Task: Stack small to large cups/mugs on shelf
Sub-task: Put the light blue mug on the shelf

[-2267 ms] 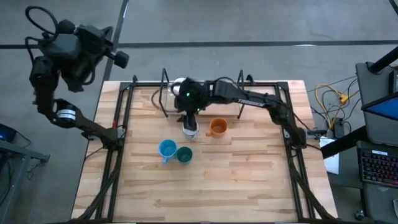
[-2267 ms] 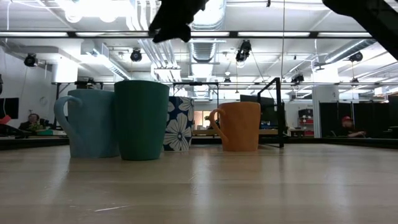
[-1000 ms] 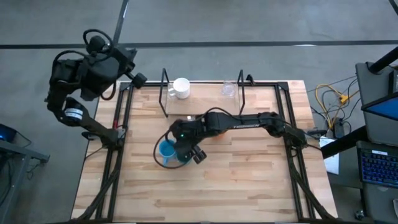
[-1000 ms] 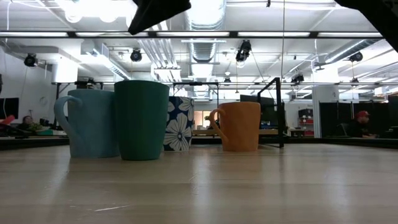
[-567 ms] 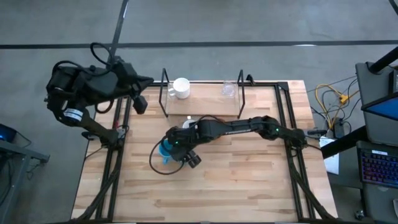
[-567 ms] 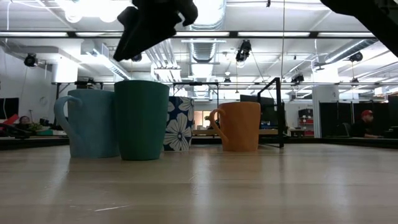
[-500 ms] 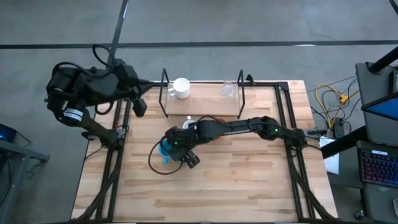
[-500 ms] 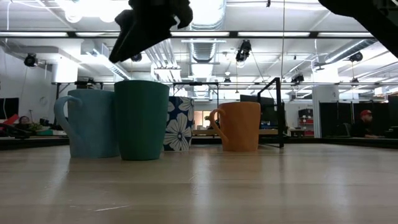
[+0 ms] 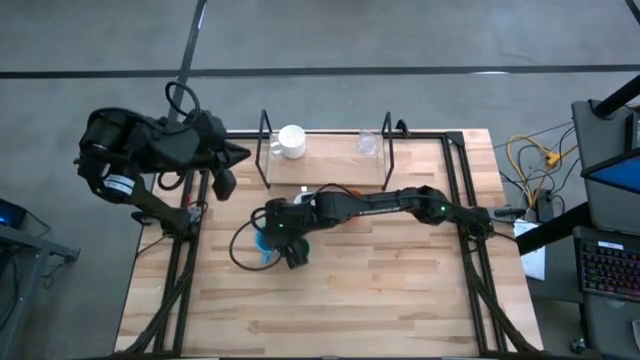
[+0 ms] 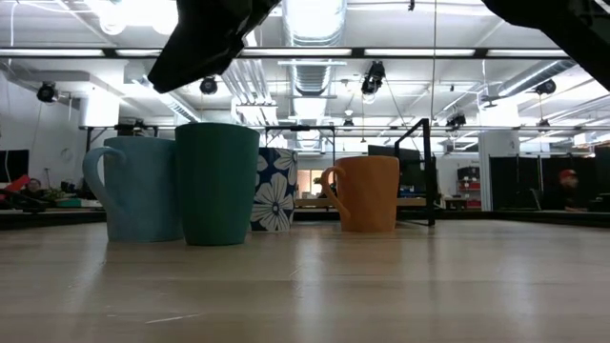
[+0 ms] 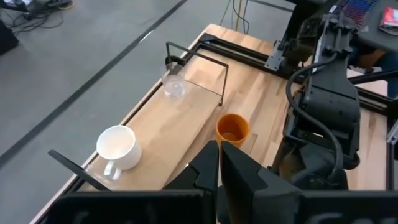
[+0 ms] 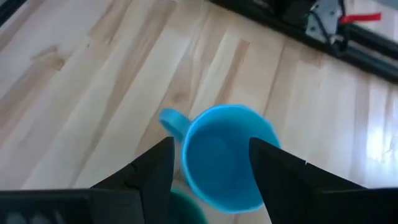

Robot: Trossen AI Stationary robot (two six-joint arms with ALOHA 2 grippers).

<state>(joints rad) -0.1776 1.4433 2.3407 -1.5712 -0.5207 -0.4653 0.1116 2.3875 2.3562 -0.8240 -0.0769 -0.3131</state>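
Directly under your right gripper (image 12: 208,165) sits the light blue mug (image 12: 227,155), mouth up, and that is the relation your next move turns on: its rim lies between the two spread fingers (image 12: 146,171), with nothing pinched yet. The handle pokes out toward one finger's side, so I judge you should come straight down and let one finger go inside the rim or both straddle the wall, keeping off the handle. From above, the right arm reaches well across the bench (image 9: 400,290) and its wrist hides most of the mug (image 9: 262,242). The dark green mug (image 10: 216,183) stands just beside the blue one, near enough to be nudged.

Over the bench's left part your left gripper (image 11: 219,163) is raised, fingers pressed together and holding nothing, pointed toward the shelf (image 11: 186,121). On that shelf are the white mug (image 9: 291,141) at one end and the clear glass (image 9: 367,144) at the other. The orange mug (image 11: 232,128) stands on the bench just beside the shelf. The right arm is clearly the nearer one for the blue mug.
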